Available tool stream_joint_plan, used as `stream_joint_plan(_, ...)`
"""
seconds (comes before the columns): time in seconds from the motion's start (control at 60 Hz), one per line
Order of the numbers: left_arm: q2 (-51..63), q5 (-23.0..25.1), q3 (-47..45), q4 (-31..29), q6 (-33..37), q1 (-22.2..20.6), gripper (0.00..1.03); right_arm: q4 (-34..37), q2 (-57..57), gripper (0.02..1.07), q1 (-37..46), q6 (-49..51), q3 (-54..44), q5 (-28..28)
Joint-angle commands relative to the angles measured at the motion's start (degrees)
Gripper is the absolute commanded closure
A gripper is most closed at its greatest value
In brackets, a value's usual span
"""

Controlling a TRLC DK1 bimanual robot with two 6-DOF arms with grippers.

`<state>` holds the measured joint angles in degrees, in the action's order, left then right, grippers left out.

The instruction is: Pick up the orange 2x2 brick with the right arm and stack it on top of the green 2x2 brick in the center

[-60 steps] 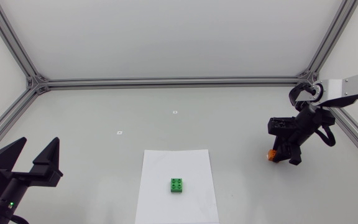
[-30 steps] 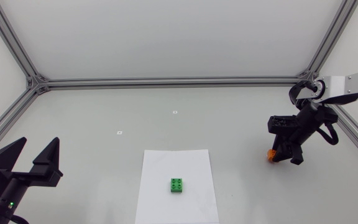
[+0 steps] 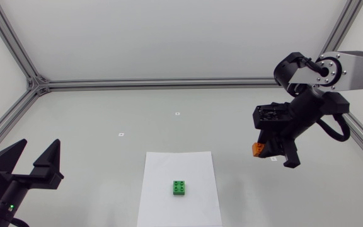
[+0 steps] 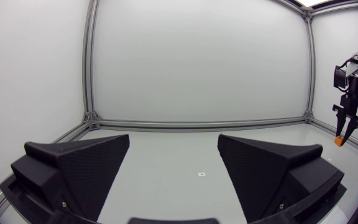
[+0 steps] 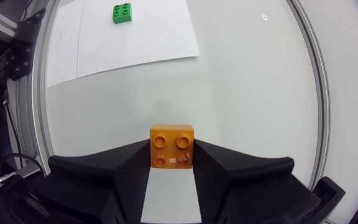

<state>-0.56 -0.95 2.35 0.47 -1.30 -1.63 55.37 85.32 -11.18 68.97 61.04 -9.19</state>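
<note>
Right wrist view: orange 2x2 brick (image 5: 172,144) pinched betw. right gripper (image 5: 171,154) fingers, flat sides clamped, studs up. Prob. light, rigid, slick plastic; side grip suits. Green 2x2 brick (image 5: 123,12) well ahead, on paper (image 5: 135,46). Left gripper (image 4: 173,165) fingers spread, empty.

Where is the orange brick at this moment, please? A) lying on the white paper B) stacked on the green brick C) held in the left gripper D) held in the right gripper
D: the right gripper is shut on the orange brick.
</note>
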Motion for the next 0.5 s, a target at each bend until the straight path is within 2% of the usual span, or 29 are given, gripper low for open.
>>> stream_joint_plan(0.0, -0.23, 0.16, -2.35, -0.65, 0.33, -0.04, 0.04, 0.7, -1.3, 1.01, -4.9, -5.07, -2.32, -0.13)
stream_joint_plan(0.217, -0.23, 0.16, -2.35, -0.65, 0.33, -0.04, 0.04, -1.59, -1.82, 1.01, -17.91, -15.62, -3.29, 0.49)
stream_joint_plan(0.483, -0.23, 0.16, -2.35, -0.65, 0.33, -0.04, 0.04, -5.1, 2.13, 1.01, -29.16, -25.99, -0.83, 2.07)
